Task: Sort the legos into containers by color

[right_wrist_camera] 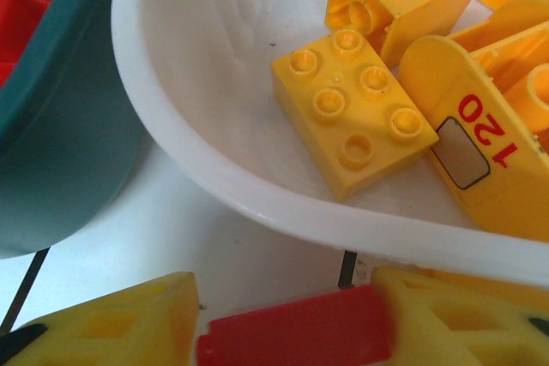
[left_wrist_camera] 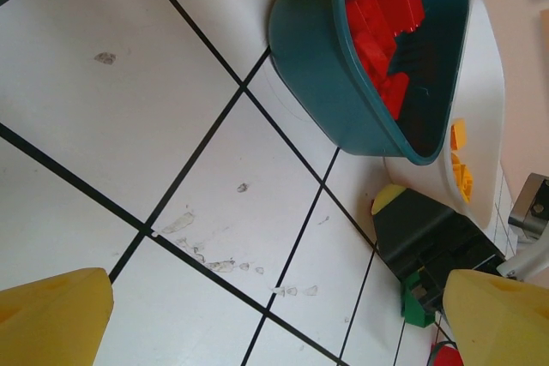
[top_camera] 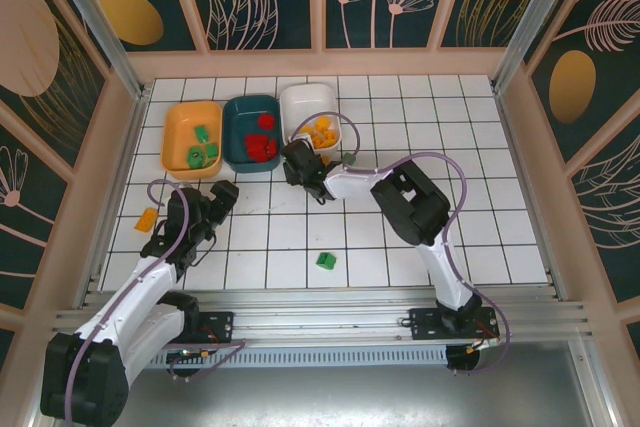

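Observation:
My right gripper [right_wrist_camera: 283,325] is down at the tile in front of the white container [right_wrist_camera: 257,203], its yellow fingers closed on the two ends of a red lego [right_wrist_camera: 300,340]. Several yellow legos [right_wrist_camera: 352,109] lie inside that white container. To its left stands the dark teal container [top_camera: 235,112] holding red legos [left_wrist_camera: 382,15], then the orange container [top_camera: 178,119] holding green legos [top_camera: 200,147]. My left gripper [left_wrist_camera: 274,323] hangs open over bare tiles near the teal container [left_wrist_camera: 326,66], with nothing between its fingers.
A green lego [top_camera: 326,260] lies on the tiles near the front middle. An orange lego [top_camera: 147,216] sits at the left, beside my left arm. Another green lego [top_camera: 349,157] rests by my right wrist. Railings and patterned walls ring the tiled floor.

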Robot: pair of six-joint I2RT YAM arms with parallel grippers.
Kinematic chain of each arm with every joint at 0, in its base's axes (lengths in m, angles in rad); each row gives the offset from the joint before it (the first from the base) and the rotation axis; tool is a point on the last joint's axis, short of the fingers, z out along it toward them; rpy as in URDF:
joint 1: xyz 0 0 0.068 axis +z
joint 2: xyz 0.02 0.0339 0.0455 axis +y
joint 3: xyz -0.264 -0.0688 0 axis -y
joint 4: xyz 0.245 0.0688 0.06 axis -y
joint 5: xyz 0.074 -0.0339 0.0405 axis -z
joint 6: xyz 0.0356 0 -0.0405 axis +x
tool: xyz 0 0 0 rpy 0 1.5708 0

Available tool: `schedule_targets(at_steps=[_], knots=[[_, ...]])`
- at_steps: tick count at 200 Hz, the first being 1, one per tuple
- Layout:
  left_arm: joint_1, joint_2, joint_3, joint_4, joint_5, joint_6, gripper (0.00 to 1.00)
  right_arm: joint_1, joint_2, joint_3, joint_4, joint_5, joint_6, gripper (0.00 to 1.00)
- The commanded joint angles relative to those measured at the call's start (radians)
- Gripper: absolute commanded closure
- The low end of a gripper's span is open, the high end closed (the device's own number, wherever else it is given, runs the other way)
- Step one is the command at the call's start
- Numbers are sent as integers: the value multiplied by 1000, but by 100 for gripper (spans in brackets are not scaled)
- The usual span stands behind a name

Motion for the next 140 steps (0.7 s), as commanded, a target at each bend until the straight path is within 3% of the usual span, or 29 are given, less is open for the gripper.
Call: schedule_targets(at_steps=[1,35,96,140], knots=[[5,-15,-13,15,1,22,2,-3,24,5,-7,-1,6,51],[5,-18,-13,14,-4,26,2,9,-42,-76,26,-2,12,60],[5,-10,-9,23,2,25,1,54,-233,-209,71,-45,29,65],[5,7,-58,64,29,-15,1,59,-190,-47,53,-141,-13,64]])
